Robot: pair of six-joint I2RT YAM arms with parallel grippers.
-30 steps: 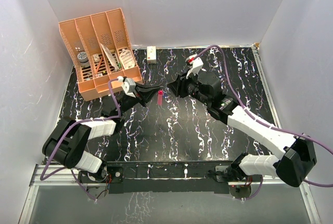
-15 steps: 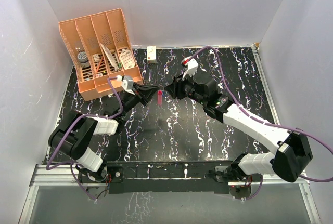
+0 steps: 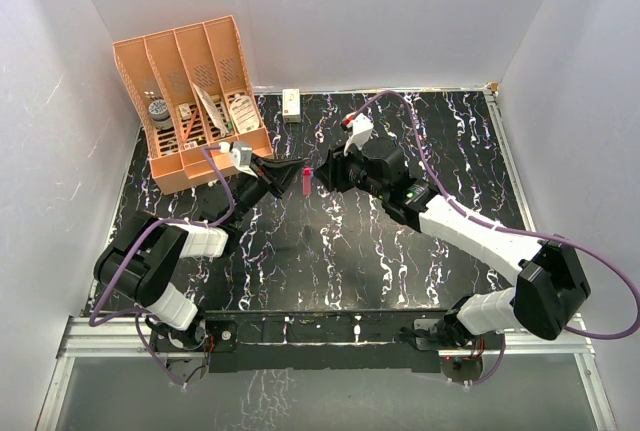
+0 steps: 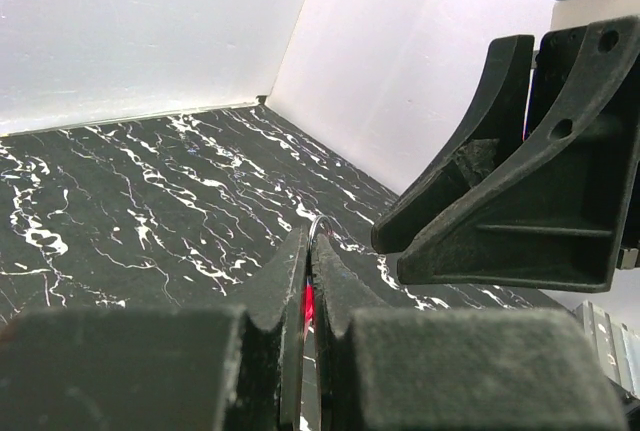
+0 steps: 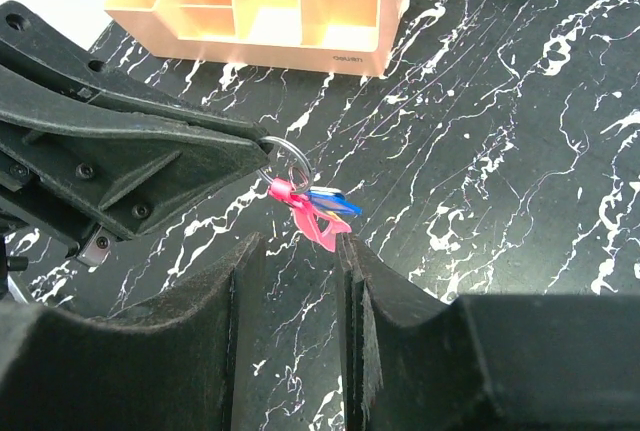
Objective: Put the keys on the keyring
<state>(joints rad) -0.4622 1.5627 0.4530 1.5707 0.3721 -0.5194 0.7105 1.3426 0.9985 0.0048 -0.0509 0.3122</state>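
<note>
While my left claw (image 4: 308,266) is clamped on the keyring (image 5: 310,219), the right claw (image 5: 297,261) faces it with fingers parted, gripping nothing.
The red loop hangs off the worktop (image 3: 330,261) over its far half, a little left of midway between the side edges. In the right wrist view I see the blue-headed key (image 5: 335,201) lying against the loop, just below a small metal ring (image 5: 285,159) nipped in the left fingertips. I judge that key is on already, though the join itself is hidden. I cannot find the pale silvery key in any view, so I cannot tell whether it is threaded or left to do.
</note>
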